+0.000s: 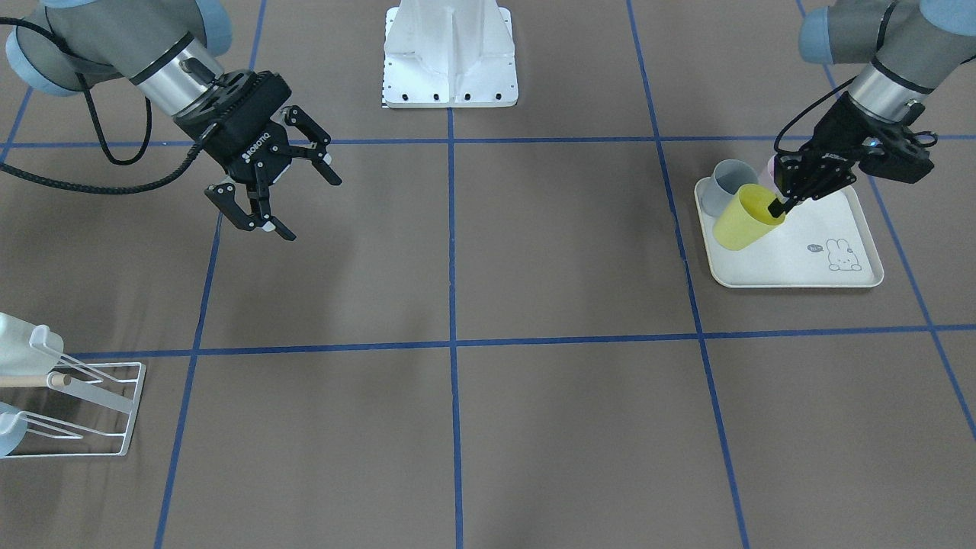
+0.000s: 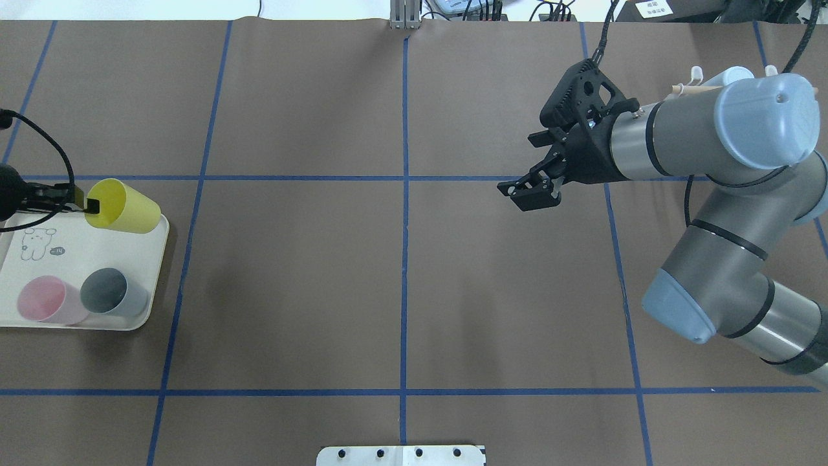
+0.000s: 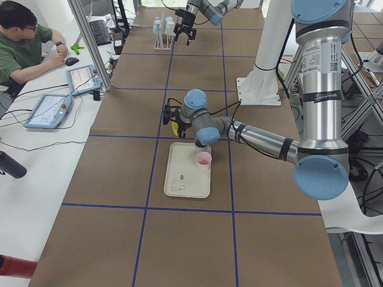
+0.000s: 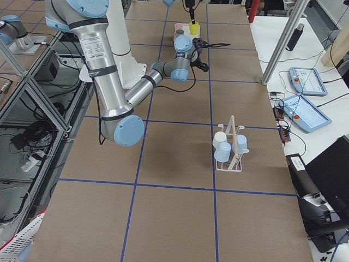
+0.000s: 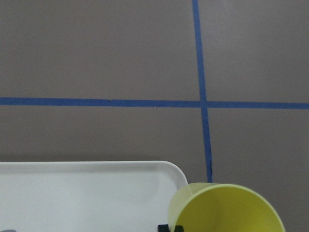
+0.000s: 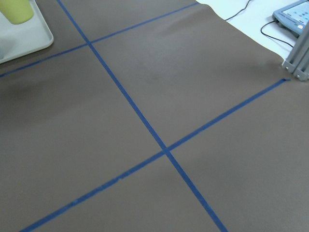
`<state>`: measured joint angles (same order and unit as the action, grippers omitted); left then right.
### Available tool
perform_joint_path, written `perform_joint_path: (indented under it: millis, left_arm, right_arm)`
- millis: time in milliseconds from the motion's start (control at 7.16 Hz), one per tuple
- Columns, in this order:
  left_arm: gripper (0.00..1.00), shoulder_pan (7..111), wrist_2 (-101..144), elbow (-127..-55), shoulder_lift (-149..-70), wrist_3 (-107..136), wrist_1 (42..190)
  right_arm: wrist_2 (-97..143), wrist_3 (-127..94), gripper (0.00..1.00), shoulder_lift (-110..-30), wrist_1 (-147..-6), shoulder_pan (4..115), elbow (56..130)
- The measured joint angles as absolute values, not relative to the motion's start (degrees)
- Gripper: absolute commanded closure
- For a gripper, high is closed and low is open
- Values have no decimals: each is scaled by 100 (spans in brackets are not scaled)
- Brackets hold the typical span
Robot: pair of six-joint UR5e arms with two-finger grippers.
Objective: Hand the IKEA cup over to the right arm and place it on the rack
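Observation:
The IKEA cup (image 1: 743,219) (image 2: 126,207) is yellow and held tilted in the air above the edge of the cream rabbit-print tray (image 1: 839,267) (image 2: 65,252). My left gripper (image 1: 778,207) (image 2: 90,207) is shut on its rim, one finger inside the mouth. The left wrist view shows the cup (image 5: 227,210) at the bottom, past the tray's corner. My right gripper (image 1: 305,207) (image 2: 527,191) hangs open and empty above the table, far from the cup. The white wire rack (image 1: 91,404) (image 4: 232,150) with its wooden dowel stands on the right arm's side and carries pale cups.
A grey cup (image 1: 724,187) (image 2: 110,292) and a pink cup (image 2: 45,301) stand on the tray below the yellow one. The white robot base (image 1: 450,61) sits at the table's middle edge. A person (image 3: 24,42) sits at a side desk with tablets.

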<state>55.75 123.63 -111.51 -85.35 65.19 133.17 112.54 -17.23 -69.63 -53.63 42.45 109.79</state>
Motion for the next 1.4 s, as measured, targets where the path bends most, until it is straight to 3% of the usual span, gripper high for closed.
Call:
perform_joint_path:
  millis: [419, 977, 1396]
  left_arm:
    - [100, 5576, 12787, -11783, -9342, 8810, 13526]
    - [100, 5488, 12791, -11754, -10497, 11501, 14127]
    - [100, 5018, 12742, -11506, -11059, 12030, 14153]
  right_arm:
    - [11201, -1681, 1, -6265, -5361, 3999, 10751]
    - [10587, -1671, 1, -5813, -4340, 3577, 10377]
    - [10438, -1662, 2, -5686, -3520, 3452, 10131]
